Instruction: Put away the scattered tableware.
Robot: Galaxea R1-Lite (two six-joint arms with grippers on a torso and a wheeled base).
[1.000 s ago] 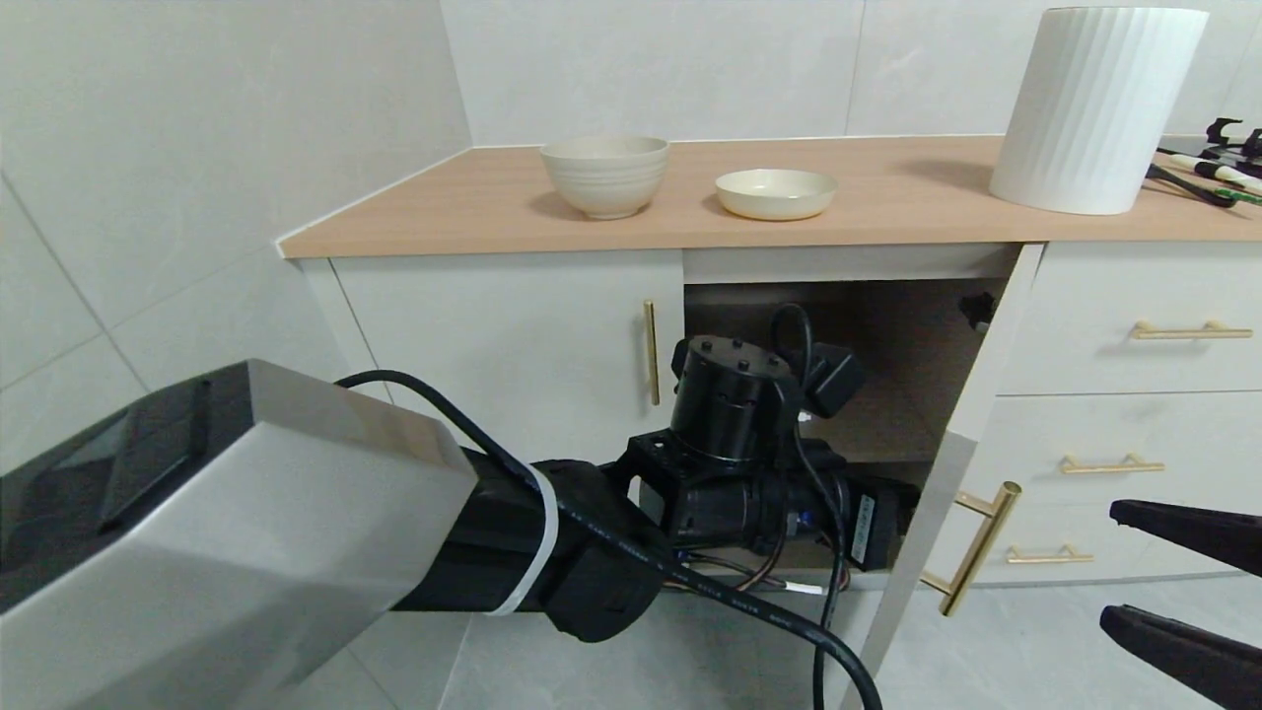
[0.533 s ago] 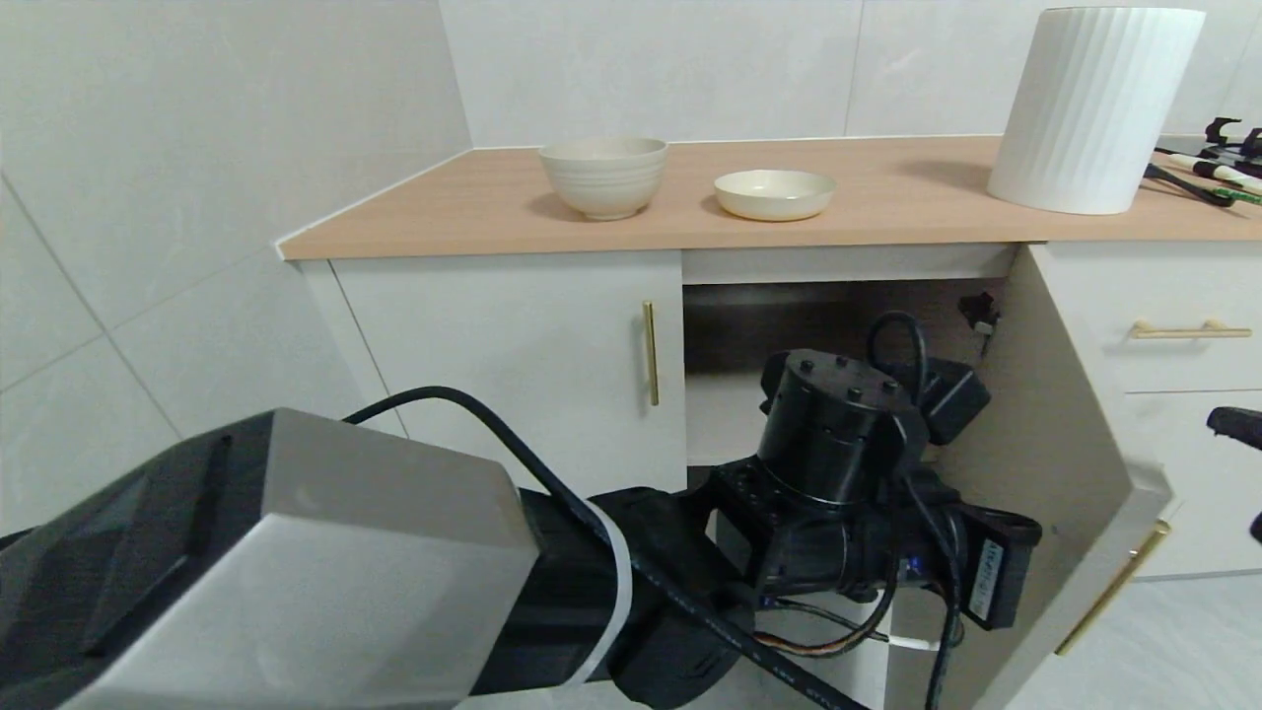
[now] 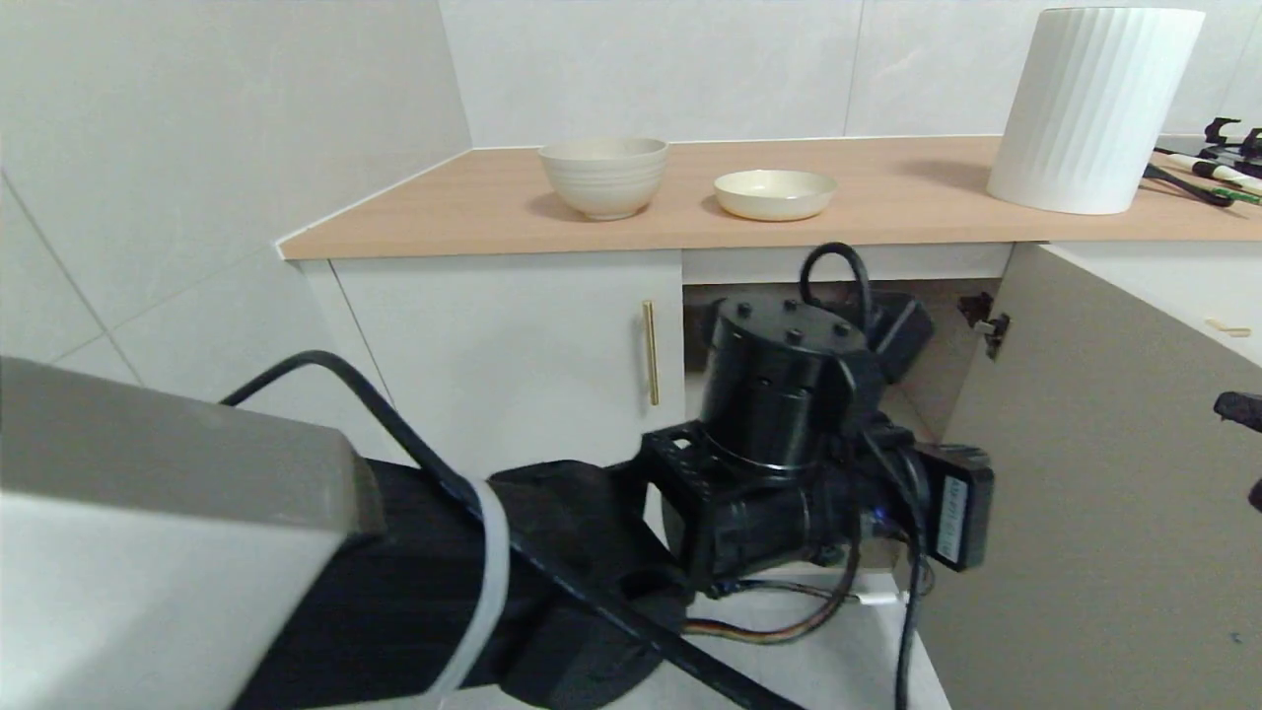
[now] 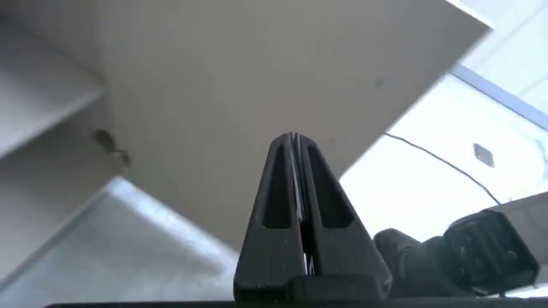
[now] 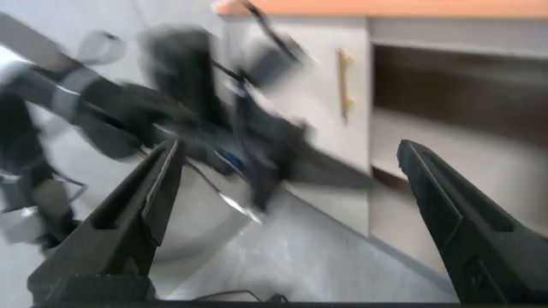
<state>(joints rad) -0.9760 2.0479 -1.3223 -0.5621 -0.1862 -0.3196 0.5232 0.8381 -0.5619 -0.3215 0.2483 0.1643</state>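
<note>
Cream bowl [image 3: 603,176] with faint ribbed rings, plain pale-cream dish [image 3: 775,193], light wood-grain countertop [image 3: 473,212], white cabinet door [image 3: 513,355], gold handle [image 3: 651,352], white vertically fluted container [image 3: 1094,108], black left gripper [image 4: 293,142].

Open white cabinet door [image 3: 1085,473] cropped at the right edge, cupboard interior [image 3: 937,380] mostly hidden behind the black left arm [image 3: 779,414]

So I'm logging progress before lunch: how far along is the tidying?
Done: the cabinet door stands wide open. In hand: nothing; the left hand is shut and empty near the door's inner face, and the right hand is open and empty. Left: the bowl and dish both sit on the counter, so neither is put away yet.
</note>
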